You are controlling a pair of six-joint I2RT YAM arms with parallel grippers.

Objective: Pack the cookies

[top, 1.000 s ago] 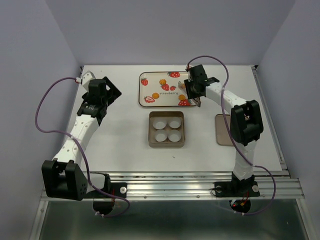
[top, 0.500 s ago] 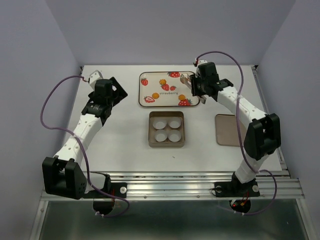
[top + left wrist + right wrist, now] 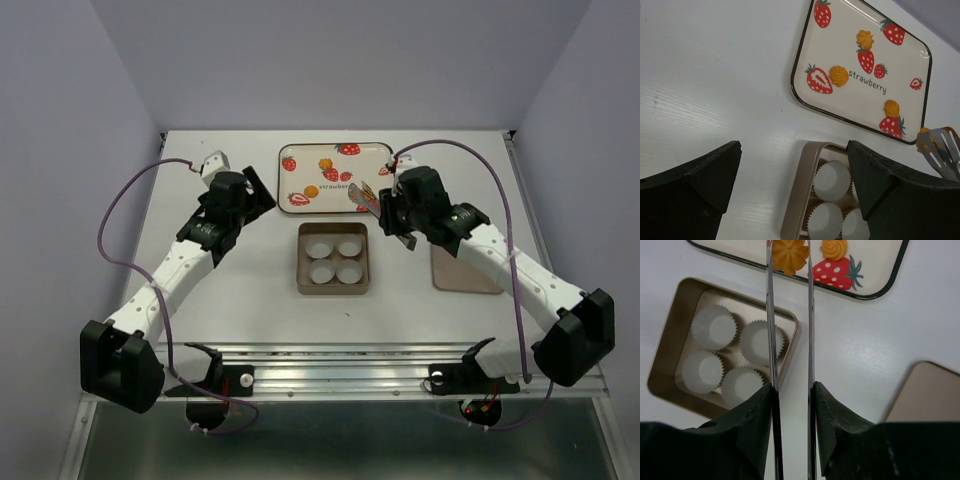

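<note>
One cookie (image 3: 789,254) has come away from the right side of the tray (image 3: 300,150) and now rides between the tips of the tongs (image 3: 771,330), over the tray's near right corner. The right arm has swung back from the far side of the worktop (image 3: 240,290) toward its middle, carrying it along. The right gripper (image 3: 792,390) is closed partway on the tongs' two blades, squeezing them enough to pinch the cookie. I judge the pick done and the carry to the tin begun.

Three other cookies (image 3: 839,76) lie on the tray, which sits at the far middle of the worktop. Two are on its left half and one is by a printed strawberry near its near right corner.

Just near of the tray, at the worktop's middle, stands the tin (image 3: 303,262). Its four white paper cups (image 3: 713,328) are all empty, so no cookie is packed yet. The tongs' tips are a short way off the tin's far right corner. The cup there looks the nearest target.

The tin's lid (image 3: 450,278) lies flat toward the right edge of the worktop, partly under the right arm and apart from the tin.

The left arm has also moved in from the left edge. The left gripper (image 3: 792,145) has its fingers spread wide and holds nothing, looking down on the tin's left rim and the tray. It is the one thing that could crowd the tin. For now it sits left of it and the tongs' path from the right looks free.
</note>
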